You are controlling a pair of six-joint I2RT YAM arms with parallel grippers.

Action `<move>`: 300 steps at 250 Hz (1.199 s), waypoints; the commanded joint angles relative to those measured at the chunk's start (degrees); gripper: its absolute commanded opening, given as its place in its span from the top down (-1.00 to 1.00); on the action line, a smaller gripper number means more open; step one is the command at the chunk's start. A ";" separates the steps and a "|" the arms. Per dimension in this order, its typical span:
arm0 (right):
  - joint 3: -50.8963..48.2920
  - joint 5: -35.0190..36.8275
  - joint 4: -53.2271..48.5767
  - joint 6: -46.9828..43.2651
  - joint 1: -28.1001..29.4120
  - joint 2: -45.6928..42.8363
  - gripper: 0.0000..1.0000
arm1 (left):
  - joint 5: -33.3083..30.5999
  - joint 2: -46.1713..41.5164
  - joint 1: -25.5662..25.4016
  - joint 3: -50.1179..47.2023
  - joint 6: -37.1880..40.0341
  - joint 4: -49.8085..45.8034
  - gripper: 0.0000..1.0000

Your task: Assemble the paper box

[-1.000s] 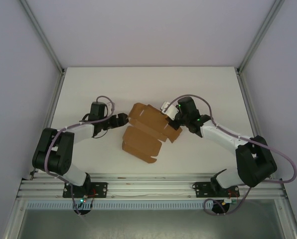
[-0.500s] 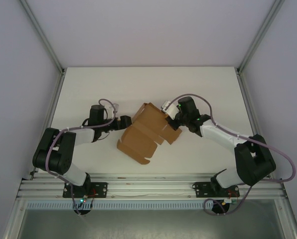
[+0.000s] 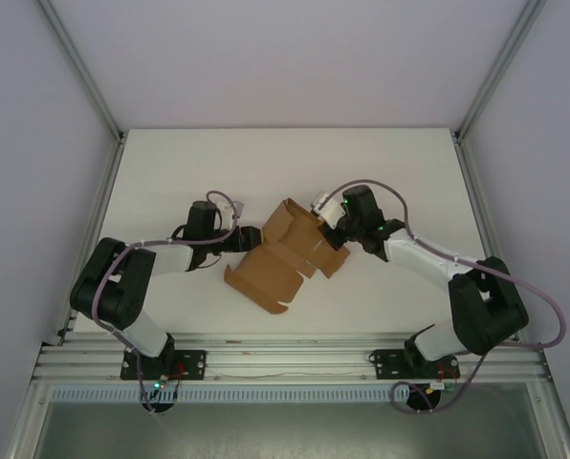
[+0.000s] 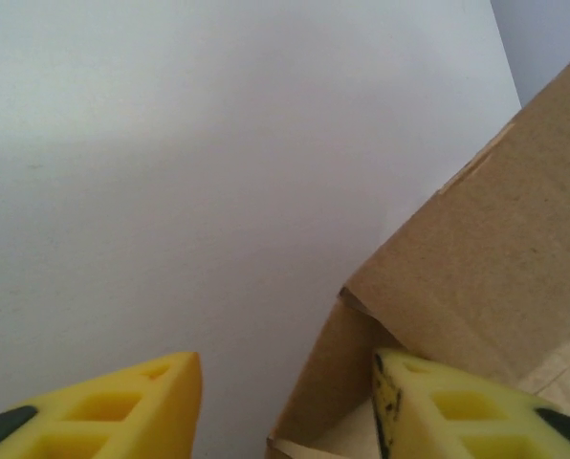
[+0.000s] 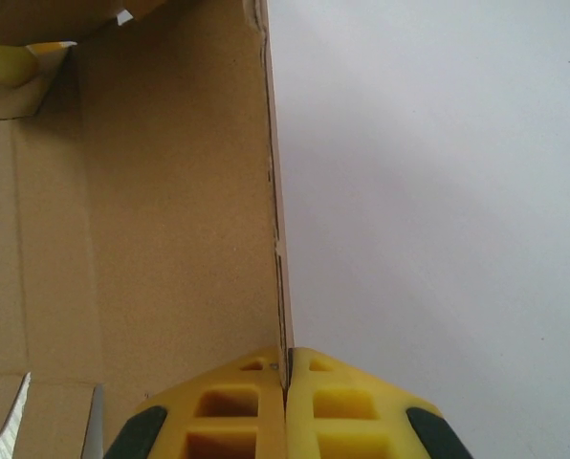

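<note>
The brown paper box [image 3: 280, 251] lies partly folded at the table's middle, one wall raised and a flap spread toward the front. My right gripper [image 3: 321, 226] is shut on that raised wall [image 5: 180, 191]; its yellow fingers [image 5: 237, 406] pinch the wall's thin edge. My left gripper [image 3: 252, 235] stands open at the box's left corner [image 4: 361, 287]. Its right finger [image 4: 457, 406] is inside the box against the cardboard, and its left finger [image 4: 113, 406] is outside over the bare table.
White table [image 3: 170, 172] with grey walls on the left, right and back. An aluminium rail [image 3: 285, 359] carrying the arm bases runs along the front edge.
The left gripper has moved right from beside the box to its left corner. The right gripper has barely moved at the box wall, while the lower flap has shifted slightly leftward.
</note>
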 commanded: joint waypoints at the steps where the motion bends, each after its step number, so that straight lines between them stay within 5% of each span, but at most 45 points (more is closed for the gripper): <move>1: 0.72 -1.19 1.54 -0.28 0.76 -3.26 0.96 | -5.15 -0.39 -0.77 1.35 0.47 -0.11 0.17; 22: 0.48 0.53 1.04 -1.48 0.74 -4.44 0.96 | -8.50 -1.78 -0.69 0.66 -0.26 -0.67 0.25; 35: 0.68 1.96 0.32 -2.55 0.81 -5.03 0.96 | -8.83 -2.75 -0.48 0.34 -0.62 -0.84 -0.21; 91: 3.60 8.23 -6.13 -7.66 1.84 -5.44 0.94 | -10.26 -8.62 0.95 0.24 -3.24 -5.49 -0.99; 182: 5.34 21.61 -4.98 -16.98 6.52 -1.56 0.95 | -24.58 -17.03 6.39 4.33 -2.73 -25.06 -1.00; 244: 2.46 39.37 7.84 -37.90 14.05 5.35 0.95 | -22.58 -14.04 6.76 5.99 -3.08 -22.84 -1.00; 300: -3.30 42.38 29.23 -50.74 16.73 9.09 1.00 | -19.52 -9.12 6.93 6.49 -1.42 -19.96 -1.00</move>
